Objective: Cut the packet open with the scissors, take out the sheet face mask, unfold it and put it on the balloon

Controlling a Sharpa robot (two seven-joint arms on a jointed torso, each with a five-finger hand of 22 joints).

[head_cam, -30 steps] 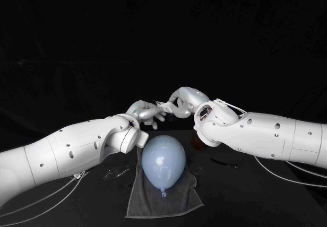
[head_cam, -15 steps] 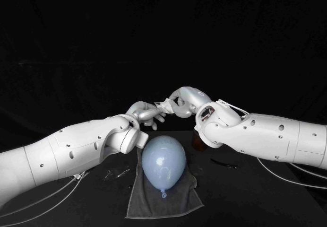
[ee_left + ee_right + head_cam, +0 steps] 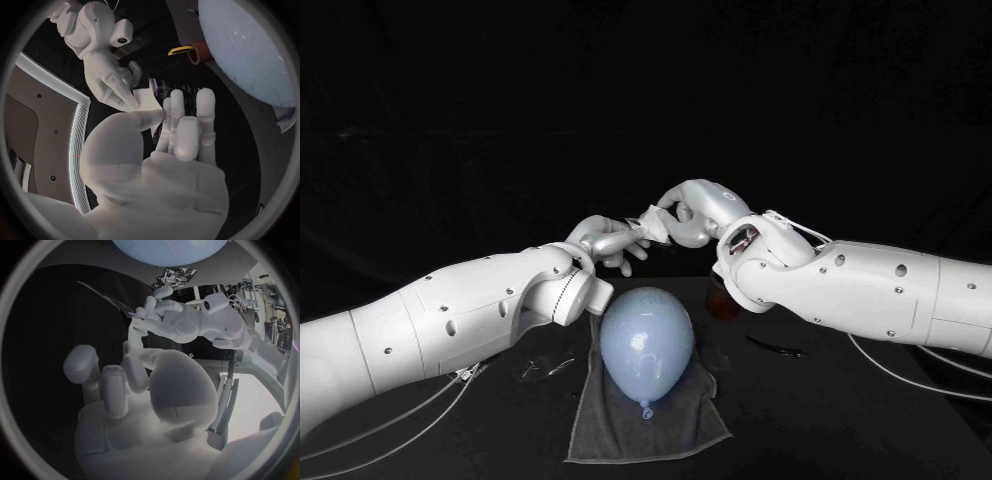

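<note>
A: Grip check: what is the left robot hand holding?
B: It is pinching the printed packet; the right robot hand is pinching the folded sheet face mask, raised near the balloon.
A: And that?
B: Lying on a grey towel on the surface.

Your black bench carries a grey cloth running from its middle toward the near edge. A small metal piece lies just left of the cloth and a dark flat item to its right. A printed packet lies beside the cloth.
</note>
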